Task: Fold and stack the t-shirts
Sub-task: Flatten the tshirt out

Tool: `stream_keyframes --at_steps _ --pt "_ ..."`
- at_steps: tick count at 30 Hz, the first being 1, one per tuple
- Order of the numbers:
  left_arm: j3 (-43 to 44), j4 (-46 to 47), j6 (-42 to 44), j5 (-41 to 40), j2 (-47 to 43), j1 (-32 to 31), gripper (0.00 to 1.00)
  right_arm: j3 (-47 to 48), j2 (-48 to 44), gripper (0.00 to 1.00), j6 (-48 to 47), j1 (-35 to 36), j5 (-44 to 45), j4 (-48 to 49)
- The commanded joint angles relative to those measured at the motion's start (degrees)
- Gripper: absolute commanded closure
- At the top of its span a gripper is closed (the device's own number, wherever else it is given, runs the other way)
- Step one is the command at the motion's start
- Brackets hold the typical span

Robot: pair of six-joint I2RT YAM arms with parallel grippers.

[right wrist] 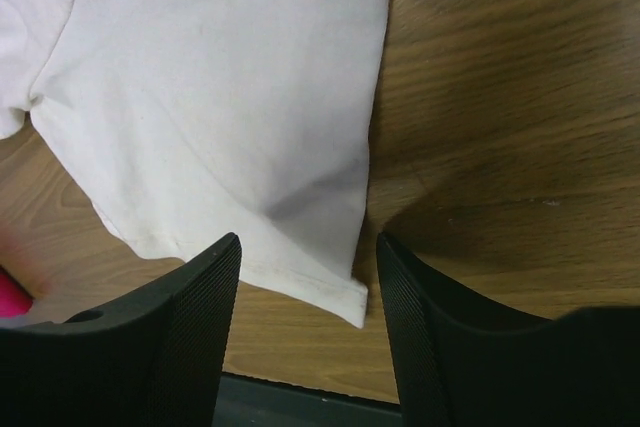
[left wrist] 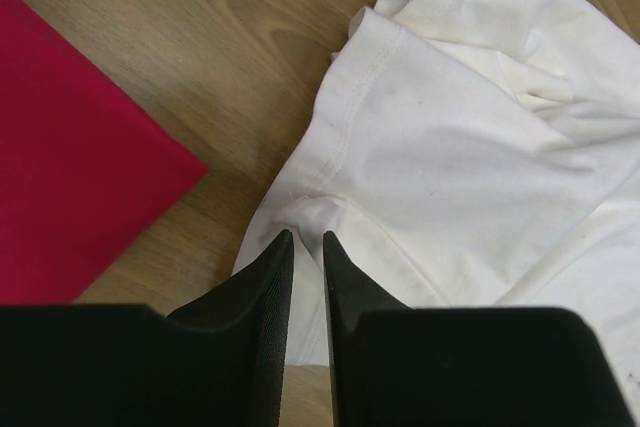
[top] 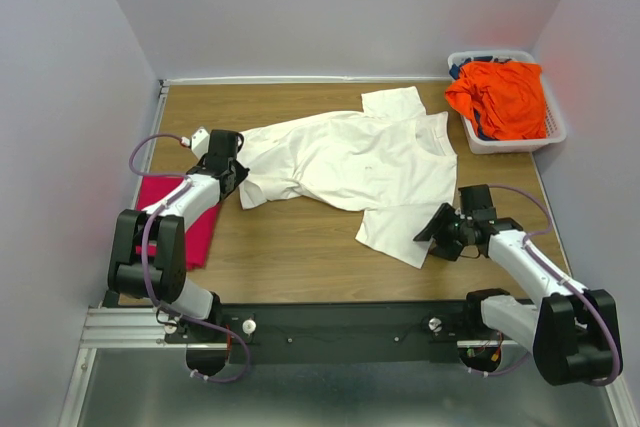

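Observation:
A large cream-white t-shirt lies spread and rumpled across the middle of the table. My left gripper is at its left end, and in the left wrist view the gripper is shut on a small bunched fold of the shirt's edge. My right gripper is at the shirt's near right corner. There it stands open, its fingers either side of the hem corner of the shirt. A folded magenta-pink t-shirt lies flat at the near left. A bright orange t-shirt is heaped in the basket.
The white lattice basket stands at the far right corner against the wall. Something dark blue shows under the orange cloth in it. Grey walls close the table on three sides. The table's near edge and the black base rail lie just below the right gripper.

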Motion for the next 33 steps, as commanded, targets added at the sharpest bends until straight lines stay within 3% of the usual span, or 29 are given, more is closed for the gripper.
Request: stream_keyframes --at_steps 1,2,4,7,8,9,14,25,33 --pt "0.4 0.6 0.3 1.1 -1.6 0.2 0.75 -2.7 0.0 0.37 3.0 -0.2 -0.5 -3.0" --pt "0.4 0.6 0.3 1.2 -1.6 0.2 0.75 -2.9 0.2 0.37 3.4 -0.2 -0.5 -2.4" --pt "0.5 0.8 0.3 1.3 -1.6 0.3 0.75 -3.0 1.3 0.47 4.2 -0.3 -0.4 -1.1" --pt "0.5 1.0 0.9 2.0 -1.5 0.3 0.79 -2.0 2.8 0.76 5.3 -0.3 -0.9 0.8" --pt "0.4 1.3 1.2 2.2 -1.5 0.4 0.82 -0.7 3.8 0.91 5.5 -0.2 -0.6 0.9" --pt "0.2 1.5 1.5 2.5 -1.6 0.4 0.85 0.1 4.1 0.99 5.4 -0.2 -0.4 0.9" --pt "-0.3 3.1 3.3 6.1 -2.7 0.5 0.98 7.6 2.3 1.00 1.6 -0.2 2.4 -1.6" --pt "-5.0 5.2 9.5 13.5 -14.1 0.5 0.99 28.9 -5.9 0.99 -3.5 -0.3 19.1 -17.9" --pt "-11.0 4.9 12.4 14.9 -25.5 0.5 1.00 45.7 -5.5 1.00 -4.1 -0.5 28.0 -20.6"
